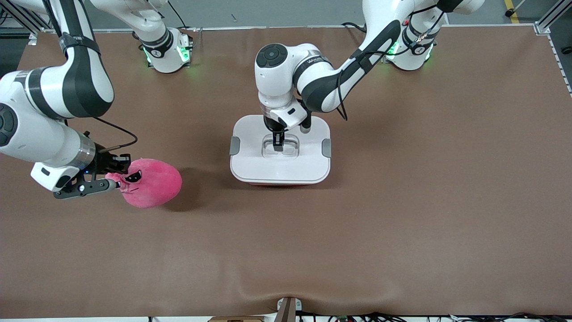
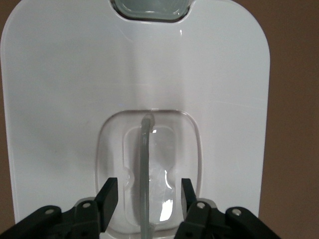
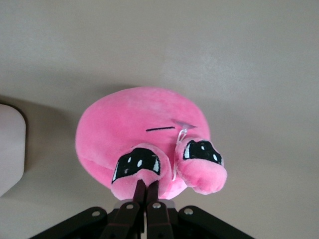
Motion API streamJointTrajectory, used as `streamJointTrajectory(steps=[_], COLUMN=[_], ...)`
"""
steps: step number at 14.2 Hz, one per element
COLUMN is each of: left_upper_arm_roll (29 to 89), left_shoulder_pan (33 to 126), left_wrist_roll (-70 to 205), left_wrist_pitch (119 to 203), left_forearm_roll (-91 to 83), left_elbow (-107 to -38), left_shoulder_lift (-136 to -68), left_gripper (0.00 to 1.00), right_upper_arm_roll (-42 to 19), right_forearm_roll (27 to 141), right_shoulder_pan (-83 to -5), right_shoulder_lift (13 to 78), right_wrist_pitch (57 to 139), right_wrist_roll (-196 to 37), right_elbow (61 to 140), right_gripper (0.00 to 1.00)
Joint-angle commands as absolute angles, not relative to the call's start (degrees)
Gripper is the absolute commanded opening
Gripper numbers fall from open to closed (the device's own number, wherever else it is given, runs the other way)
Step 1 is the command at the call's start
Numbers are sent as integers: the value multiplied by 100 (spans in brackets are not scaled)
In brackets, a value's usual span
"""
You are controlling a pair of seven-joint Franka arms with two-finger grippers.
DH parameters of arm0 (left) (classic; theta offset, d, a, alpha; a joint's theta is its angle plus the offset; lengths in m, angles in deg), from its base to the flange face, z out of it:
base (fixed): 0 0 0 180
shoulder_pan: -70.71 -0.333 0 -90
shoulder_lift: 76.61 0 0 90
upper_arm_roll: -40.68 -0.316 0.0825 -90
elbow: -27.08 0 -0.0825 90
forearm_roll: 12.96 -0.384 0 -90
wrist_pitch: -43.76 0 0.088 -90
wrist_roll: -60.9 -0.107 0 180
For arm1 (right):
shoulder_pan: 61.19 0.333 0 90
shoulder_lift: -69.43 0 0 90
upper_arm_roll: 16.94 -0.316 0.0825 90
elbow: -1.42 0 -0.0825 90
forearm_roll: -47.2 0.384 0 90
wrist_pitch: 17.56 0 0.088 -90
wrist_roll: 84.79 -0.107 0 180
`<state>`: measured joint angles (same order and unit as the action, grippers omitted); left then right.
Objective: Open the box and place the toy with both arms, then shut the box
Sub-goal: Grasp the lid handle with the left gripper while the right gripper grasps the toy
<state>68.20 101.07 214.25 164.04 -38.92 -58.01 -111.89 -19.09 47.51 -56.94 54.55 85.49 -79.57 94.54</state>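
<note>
The box (image 1: pixel 280 167) stands mid-table with its white lid (image 2: pixel 65 89) on and a grey clip (image 1: pixel 234 146) at each end. My left gripper (image 1: pixel 278 145) reaches down into the recessed clear handle (image 1: pixel 290 150). Its fingers (image 2: pixel 110 191) stand open on either side of the handle's thin bar (image 2: pixel 145 149), with a gap on both sides. The toy (image 1: pixel 154 183), a hot-pink plush with two bulging eyes, is toward the right arm's end of the table, beside the box. My right gripper (image 1: pixel 117 179) is shut on the plush just under one eye (image 3: pixel 137 167), its fingertips (image 3: pixel 147 185) pressed together in the fabric.
Brown table surface (image 1: pixel 402 223) lies all around the box and the toy. The two arm bases (image 1: pixel 167 51) stand along the table edge farthest from the front camera. A corner of the box (image 3: pixel 10 144) shows in the right wrist view.
</note>
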Motion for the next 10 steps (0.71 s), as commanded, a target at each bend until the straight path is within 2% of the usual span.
streamJointTrajectory(steps=[1, 6, 9, 10], left_upper_arm_roll=[6792, 6801, 6810, 6810], left_shoulder_pan=[10164, 10173, 10138, 10138], left_wrist_roll=[21366, 21304, 21322, 21322], left_wrist_pitch=[16453, 16400, 16374, 16374], left_forearm_roll=[-4030, -3995, -3960, -3960], left_elbow=[-5659, -5659, -5659, -5659], left_shoulder_lift=[-11318, -11256, -11247, -11247], left_gripper=[49, 35, 20, 12], right_upper_arm_roll=[-1896, -1905, -1887, -1887], right_forearm_roll=[4729, 4737, 4737, 4746], right_shoulder_pan=[-5679, -5679, -5574, -5583], right_shoulder_lift=[5624, 5668, 5651, 5642], right_wrist_pitch=[8439, 8194, 8052, 8052], right_wrist_roll=[-7707, -7512, -7241, -7135], right_elbow=[9432, 9265, 8993, 8940], right_gripper=[0, 0, 0, 0])
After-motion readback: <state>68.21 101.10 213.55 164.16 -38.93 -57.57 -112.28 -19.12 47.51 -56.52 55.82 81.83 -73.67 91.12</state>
